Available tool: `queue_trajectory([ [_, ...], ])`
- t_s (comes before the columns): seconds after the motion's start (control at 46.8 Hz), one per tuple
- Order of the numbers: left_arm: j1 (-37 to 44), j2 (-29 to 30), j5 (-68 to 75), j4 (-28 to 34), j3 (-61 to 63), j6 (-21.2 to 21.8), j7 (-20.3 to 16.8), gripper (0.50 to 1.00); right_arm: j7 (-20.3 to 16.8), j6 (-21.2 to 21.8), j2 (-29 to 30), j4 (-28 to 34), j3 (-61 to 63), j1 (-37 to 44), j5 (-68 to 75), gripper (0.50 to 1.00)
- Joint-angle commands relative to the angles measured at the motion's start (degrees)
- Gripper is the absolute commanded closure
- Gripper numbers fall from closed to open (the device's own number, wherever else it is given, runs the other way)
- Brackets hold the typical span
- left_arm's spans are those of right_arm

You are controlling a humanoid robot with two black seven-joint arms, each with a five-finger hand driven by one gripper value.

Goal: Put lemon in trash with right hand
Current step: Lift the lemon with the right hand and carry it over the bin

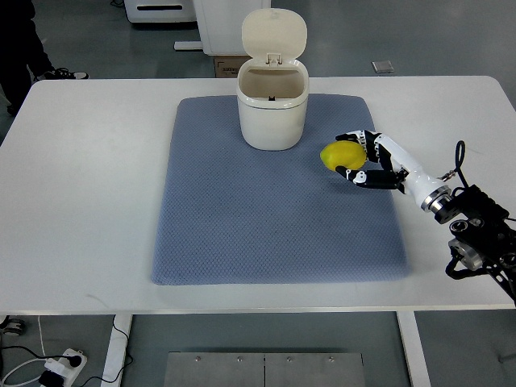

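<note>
Right hand (364, 158) enters from the right edge, fingers curled around the lemon (342, 155). Lemon sits over the blue mat (274, 234), just right of the cream trash bin (272, 113) and below its rim. Bin stands on the mat, lid (274, 35) flipped open.

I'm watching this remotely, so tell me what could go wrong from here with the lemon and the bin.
The right hand holds the lemon mostly by its fingertips, so it may slip onto the mat. The trash can has a small opening, and its raised lid could be bumped, perhaps tipping the can.
</note>
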Motion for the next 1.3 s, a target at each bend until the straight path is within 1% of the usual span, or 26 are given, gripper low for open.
queue_trajectory([
  [0.0,-0.01,0.0,0.0,0.0,0.0,0.0,0.0,0.5,-1.08,0.54,-0.8,0.0,0.03,1.75,0.09,1.0],
  [0.214,-0.01,0.0,0.0,0.0,0.0,0.0,0.0,0.5,-4.69,0.54,-1.06,0.0,-0.06,7.2,0.0,1.0],
  [0.385,-0.01,0.0,0.0,0.0,0.0,0.0,0.0,0.5,-8.46,0.54,-1.06,0.18,-1.99,12.12,0.0,1.0],
  [0.535,-0.01,0.0,0.0,0.0,0.0,0.0,0.0,0.5,-10.4,0.36,-0.97,0.18,-5.15,16.78,0.0,1.0],
  [0.62,-0.01,0.0,0.0,0.0,0.0,0.0,0.0,0.5,-12.07,0.01,-0.88,0.18,-6.38,18.63,0.0,1.0],
  [0.812,-0.01,0.0,0.0,0.0,0.0,0.0,0.0,0.5,-14.53,-0.52,-0.44,-0.26,-10.16,22.5,0.0,1.0],
  [0.898,-0.01,0.0,0.0,0.0,0.0,0.0,0.0,0.5,-15.85,-1.66,-0.18,-0.26,-11.13,24.08,0.0,1.0],
  [1.005,-0.01,0.0,0.0,0.0,0.0,0.0,0.0,0.5,-18.13,-2.98,0.61,-0.53,-12.45,26.01,0.0,1.0],
  [1.069,-0.01,0.0,0.0,0.0,0.0,0.0,0.0,0.5,-18.84,-3.77,1.75,-1.75,-13.24,27.24,0.0,1.0],
  [1.283,-0.01,0.0,0.0,0.0,0.0,0.0,0.0,0.5,-22.35,-4.21,4.83,-2.72,-14.03,30.06,0.0,1.0],
])
